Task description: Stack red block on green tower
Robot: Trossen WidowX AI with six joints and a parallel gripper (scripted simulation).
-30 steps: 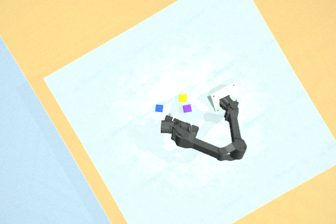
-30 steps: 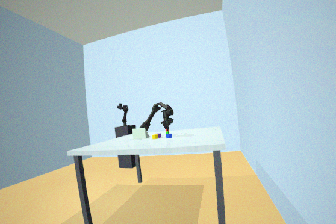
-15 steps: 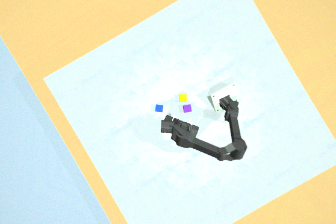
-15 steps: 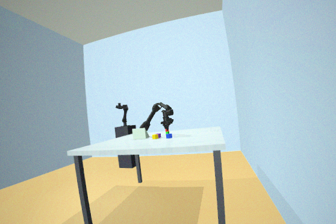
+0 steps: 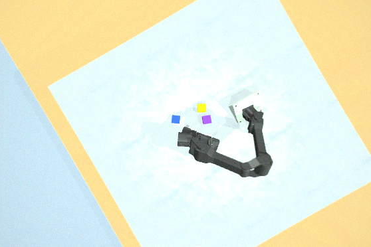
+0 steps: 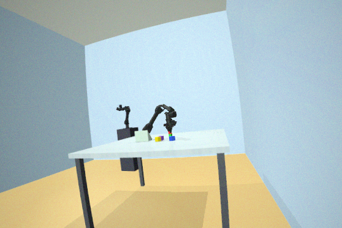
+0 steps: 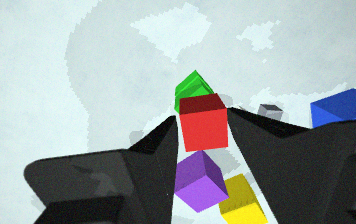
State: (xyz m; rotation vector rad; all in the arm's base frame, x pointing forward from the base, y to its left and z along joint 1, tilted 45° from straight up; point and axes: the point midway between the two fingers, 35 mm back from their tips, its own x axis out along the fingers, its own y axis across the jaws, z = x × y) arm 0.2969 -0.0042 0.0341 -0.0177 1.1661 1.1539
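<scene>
In the wrist view, a broad matte black finger (image 7: 107, 172) is filling the lower left, its edge tapering to a point beside the red block (image 7: 202, 122). The gripper (image 7: 202, 132) is standing part-way open, with narrow slivers of pale surface showing between each finger and the cube's flat sides, so it is gripping nothing. The red block, a plain smooth-faced cube, is sitting directly over the green tower (image 7: 192, 87), whose glossy green upper corner is peeking out behind it; whether the two are touching cannot be judged from this angle. Below the red block, a purple cube (image 7: 200, 181) and a yellow cube (image 7: 242, 202) are lying on the mottled pale table (image 7: 75, 75), close together. Further right, a small grey cube (image 7: 270, 110) is sitting on the tabletop, then a blue cube (image 7: 332, 112) at the right edge, above the second black finger.

In the exterior view the angular, dark arm (image 6: 160, 114) is arching down over the stack (image 6: 170, 133), which is standing just behind the blue cube.
</scene>
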